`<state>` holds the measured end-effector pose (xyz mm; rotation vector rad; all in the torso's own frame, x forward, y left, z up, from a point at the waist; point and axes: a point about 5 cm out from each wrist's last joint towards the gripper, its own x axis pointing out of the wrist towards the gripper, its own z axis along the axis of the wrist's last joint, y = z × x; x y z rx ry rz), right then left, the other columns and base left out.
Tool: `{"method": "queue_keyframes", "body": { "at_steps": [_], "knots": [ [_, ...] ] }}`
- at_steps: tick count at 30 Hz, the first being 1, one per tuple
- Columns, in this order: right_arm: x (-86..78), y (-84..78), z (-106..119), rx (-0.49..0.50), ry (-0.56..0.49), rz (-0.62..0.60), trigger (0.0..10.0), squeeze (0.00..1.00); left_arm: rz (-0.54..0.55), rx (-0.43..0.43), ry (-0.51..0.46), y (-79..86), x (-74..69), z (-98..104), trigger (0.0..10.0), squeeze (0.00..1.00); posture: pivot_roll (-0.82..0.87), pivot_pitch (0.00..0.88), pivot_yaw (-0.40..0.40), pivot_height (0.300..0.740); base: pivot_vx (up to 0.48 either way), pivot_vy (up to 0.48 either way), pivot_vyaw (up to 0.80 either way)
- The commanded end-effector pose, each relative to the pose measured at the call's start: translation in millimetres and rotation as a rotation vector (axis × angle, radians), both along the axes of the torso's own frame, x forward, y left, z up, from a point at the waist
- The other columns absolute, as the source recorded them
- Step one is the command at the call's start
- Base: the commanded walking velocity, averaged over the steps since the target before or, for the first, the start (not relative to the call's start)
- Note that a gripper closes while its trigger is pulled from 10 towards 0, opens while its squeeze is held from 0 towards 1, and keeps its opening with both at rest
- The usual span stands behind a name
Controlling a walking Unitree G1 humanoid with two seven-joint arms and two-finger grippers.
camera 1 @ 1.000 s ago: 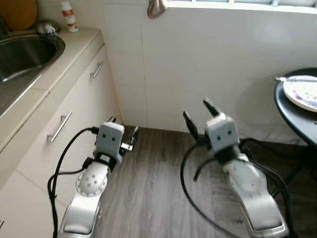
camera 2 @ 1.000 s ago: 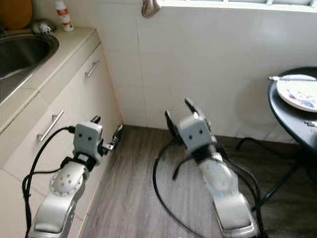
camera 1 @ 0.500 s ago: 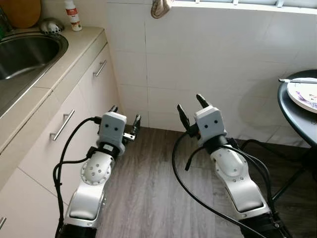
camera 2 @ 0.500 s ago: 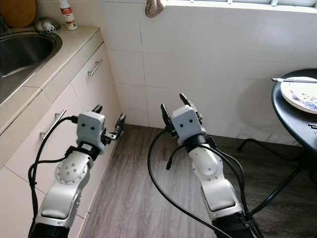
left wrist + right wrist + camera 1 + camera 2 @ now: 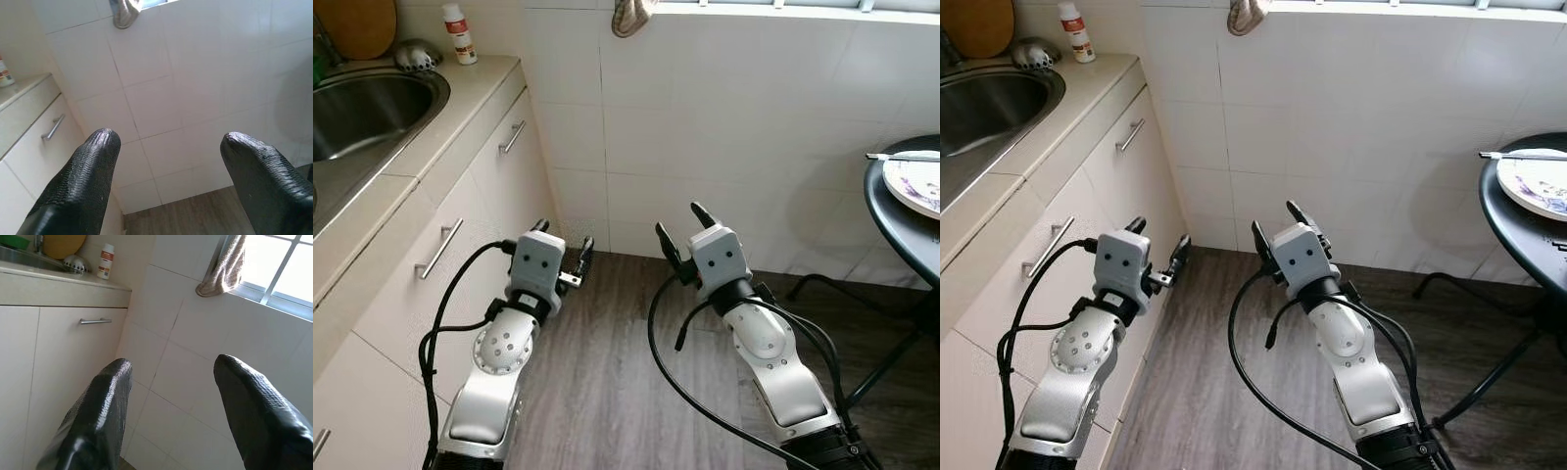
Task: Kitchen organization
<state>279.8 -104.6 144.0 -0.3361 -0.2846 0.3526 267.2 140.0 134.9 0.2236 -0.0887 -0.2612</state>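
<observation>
Head views: left gripper (image 5: 560,244) and right gripper (image 5: 681,231) raised side by side above the wood floor (image 5: 607,392), both with fingers spread and nothing between them. At left, counter (image 5: 460,103) with steel sink (image 5: 372,108); a bottle (image 5: 460,32) at the far corner. At far right, dark round table (image 5: 896,230) bearing a plate (image 5: 915,181), possibly with a utensil across it.

Left wrist view: two black fingertips (image 5: 93,161) held apart, facing the tiled wall (image 5: 195,98) and a hanging cloth (image 5: 126,12).

Right wrist view: fingertips (image 5: 110,391) parted, facing cabinet handle (image 5: 95,321) and window (image 5: 283,269).
</observation>
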Motion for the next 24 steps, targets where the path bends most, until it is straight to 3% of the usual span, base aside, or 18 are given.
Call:
{"method": "queue_keyframes", "body": {
  "at_steps": [1,8,20,24],
  "knots": [
    [-2.0,-3.7,1.4,-0.004,-0.015,-0.01,10.0,0.0,-0.017,0.014,0.005,-3.6,0.7,-1.9,10.0,0.0,-0.02,0.0,0.023,0.74,0.0,0.0,0.0],
    [0.9,-12.2,3.3,-0.025,-0.029,-0.041,10.0,0.0,-0.007,-0.007,0.009,-6.7,6.1,-2.4,10.0,0.0,-0.04,0.0,0.004,0.74,0.0,0.0,0.0],
    [9.3,-9.9,8.9,-0.024,-0.048,-0.031,10.0,0.0,0.029,-0.001,-0.002,-2.9,8.9,-3.8,10.0,0.0,-0.02,0.0,-0.014,0.74,0.0,0.0,0.0],
    [11.4,-9.6,10.1,-0.034,-0.045,-0.017,10.0,0.0,0.01,0.0,-0.003,-9.1,6.1,-3.4,10.0,0.0,-0.02,0.0,-0.031,0.74,0.0,0.0,0.0]
  ]
}}
